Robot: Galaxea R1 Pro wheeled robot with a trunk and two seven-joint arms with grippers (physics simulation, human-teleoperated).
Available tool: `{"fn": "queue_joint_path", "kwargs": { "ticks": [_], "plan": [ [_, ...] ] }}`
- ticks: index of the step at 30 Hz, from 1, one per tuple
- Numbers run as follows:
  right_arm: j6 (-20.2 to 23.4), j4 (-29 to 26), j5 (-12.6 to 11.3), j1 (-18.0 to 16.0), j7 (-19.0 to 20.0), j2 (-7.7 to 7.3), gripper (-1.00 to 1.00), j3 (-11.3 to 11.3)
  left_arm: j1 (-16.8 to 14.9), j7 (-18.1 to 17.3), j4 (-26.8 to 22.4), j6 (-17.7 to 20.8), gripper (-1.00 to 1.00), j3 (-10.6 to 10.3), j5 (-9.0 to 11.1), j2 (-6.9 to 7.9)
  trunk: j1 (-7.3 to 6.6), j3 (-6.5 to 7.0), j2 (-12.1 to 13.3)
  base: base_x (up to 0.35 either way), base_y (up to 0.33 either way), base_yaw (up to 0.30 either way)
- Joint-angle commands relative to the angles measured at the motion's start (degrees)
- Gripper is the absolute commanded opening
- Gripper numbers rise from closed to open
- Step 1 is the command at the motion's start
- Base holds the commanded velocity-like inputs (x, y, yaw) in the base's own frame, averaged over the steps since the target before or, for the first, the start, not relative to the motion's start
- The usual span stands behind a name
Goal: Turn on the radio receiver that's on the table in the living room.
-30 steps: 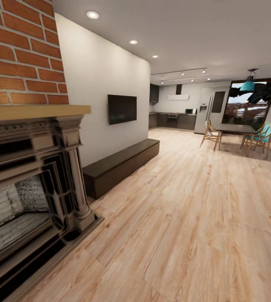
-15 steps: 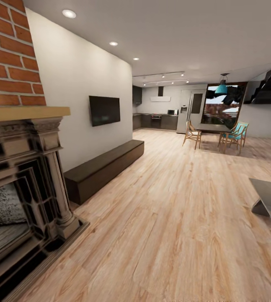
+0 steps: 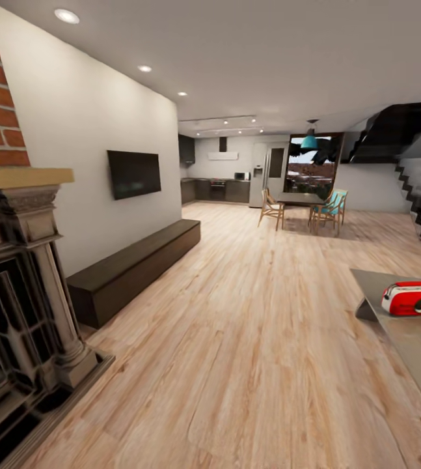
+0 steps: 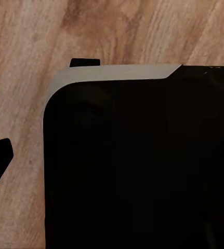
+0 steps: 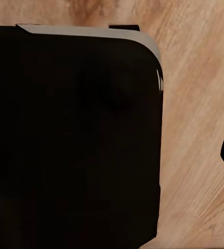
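Gripping state: I could not tell whether the left claw or the right claw was apart or together. Each wrist view looked down on a dark panel (image 4: 143, 166) with a pale rim, over the floor (image 4: 23, 78), with just a dark sliver at the picture's edge.
Load: nothing in the pictures suggested either claw held anything.
Step in hand: judged to be the approach. The robot was out on the plank floor of the living room, and the radio (image 3: 408, 299) was in sight but well out of reach.
Radio's place: it stood upright on the bench (image 3: 405, 342), near the bench's far-left corner, at the right of the head view. It was well apart from the fireplace (image 3: 21, 293) and the dark wall unit (image 3: 132, 270) on the left.
Radio's look: it was a small bright-red box with rounded corners, a pale band and handle along the top, and a round pale ring on its face. Any switch was too small to make out.
Bench's look: it was low, grey and glossy, and partly cut off by the picture's right edge.
Next move, as I judged it: turn the base right and drive up to the bench's near edge until the radio sat between the arms. Then bring one claw over it and find the switch.
Care needed: stop short of the low edge.
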Motion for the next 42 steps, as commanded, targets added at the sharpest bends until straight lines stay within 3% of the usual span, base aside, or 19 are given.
{"fn": "queue_joint_path", "kwargs": {
  "ticks": [1, 23, 42],
  "plan": [
    [0.00, 0.00, 0.00, 0.00, 0.00, 0.00, 1.00, 0.02, 0.00, 0.00, 0.00, 0.00, 1.00, 0.00, 0.00, 0.00, 0.00, 0.03, 0.00, 0.000, 0.000, -0.261],
    [0.00, 0.00, 0.36, 0.00, 0.00, 0.00, 1.00, 0.17, 0.00, 0.00, 0.05, 0.00, 1.00, -0.05, 0.00, -0.14, 0.00, 0.17, 0.00, 0.007, 0.000, -0.273],
    [0.00, 0.00, 0.63, 0.00, 0.00, 0.00, 1.00, 0.26, 0.00, 0.00, 0.19, 0.17, 1.00, -0.18, 0.00, -0.26, 0.00, 0.17, 0.00, 0.303, 0.000, -0.016]
  ]
}}
